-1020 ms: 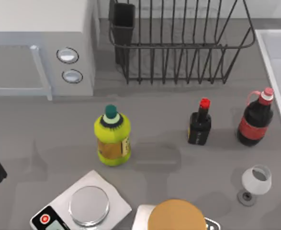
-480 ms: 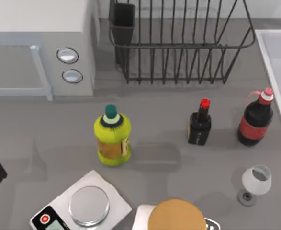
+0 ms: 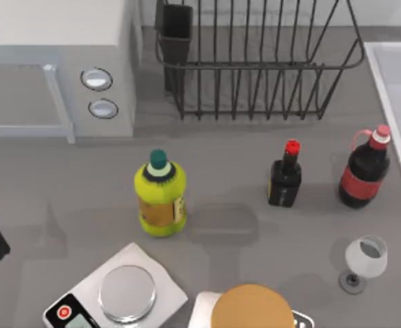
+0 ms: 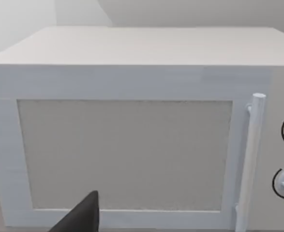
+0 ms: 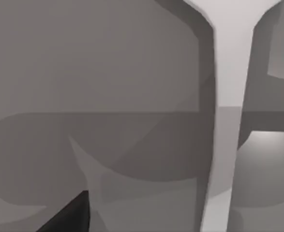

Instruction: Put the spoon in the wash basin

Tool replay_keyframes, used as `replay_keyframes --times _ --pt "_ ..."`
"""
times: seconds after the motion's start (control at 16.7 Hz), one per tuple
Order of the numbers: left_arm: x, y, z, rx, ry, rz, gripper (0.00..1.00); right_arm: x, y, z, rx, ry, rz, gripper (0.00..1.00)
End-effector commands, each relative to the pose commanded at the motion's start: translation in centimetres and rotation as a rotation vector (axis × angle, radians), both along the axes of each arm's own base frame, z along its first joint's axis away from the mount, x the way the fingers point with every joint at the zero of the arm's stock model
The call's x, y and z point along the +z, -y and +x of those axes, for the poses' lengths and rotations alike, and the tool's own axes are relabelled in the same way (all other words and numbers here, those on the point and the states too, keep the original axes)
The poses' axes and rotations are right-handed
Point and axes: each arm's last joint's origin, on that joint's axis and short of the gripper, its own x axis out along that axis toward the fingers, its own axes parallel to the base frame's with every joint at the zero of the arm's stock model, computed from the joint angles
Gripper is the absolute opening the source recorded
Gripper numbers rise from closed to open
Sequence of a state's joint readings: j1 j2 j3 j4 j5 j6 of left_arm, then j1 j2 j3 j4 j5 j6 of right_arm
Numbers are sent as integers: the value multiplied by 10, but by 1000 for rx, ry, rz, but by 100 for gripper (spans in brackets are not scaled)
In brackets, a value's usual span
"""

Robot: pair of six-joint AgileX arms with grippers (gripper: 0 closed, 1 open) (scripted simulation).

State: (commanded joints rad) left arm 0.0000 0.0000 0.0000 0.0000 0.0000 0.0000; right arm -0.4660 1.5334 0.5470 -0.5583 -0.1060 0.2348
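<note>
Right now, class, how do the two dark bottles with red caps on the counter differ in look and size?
The soy bottle is slimmer and smaller; the cola bottle is rounder and bulkier. The soy bottle's body is plain black; the cola bottle carries a red label band and a looped handle at its neck. The cola bottle stands nearer the wash basin. Both stand upright, dark-bodied with red caps.

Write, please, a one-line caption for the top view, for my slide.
Counter with microwave, dish rack, three bottles, glass, scale and wash basin at right.
</note>
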Motion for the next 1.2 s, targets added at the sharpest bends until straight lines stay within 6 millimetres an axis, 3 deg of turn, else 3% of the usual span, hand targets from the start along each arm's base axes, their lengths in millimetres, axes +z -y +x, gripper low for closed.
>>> replay_keyframes --times 0.06,0.84,1.2 --pt "0 0 0 0 0 0 100 0 0 0 0 0 0 100" --pt "0 0 0 0 0 0 100 0 0 0 0 0 0 2" --pt "0 0 0 0 0 0 100 0 0 0 0 0 0 0"
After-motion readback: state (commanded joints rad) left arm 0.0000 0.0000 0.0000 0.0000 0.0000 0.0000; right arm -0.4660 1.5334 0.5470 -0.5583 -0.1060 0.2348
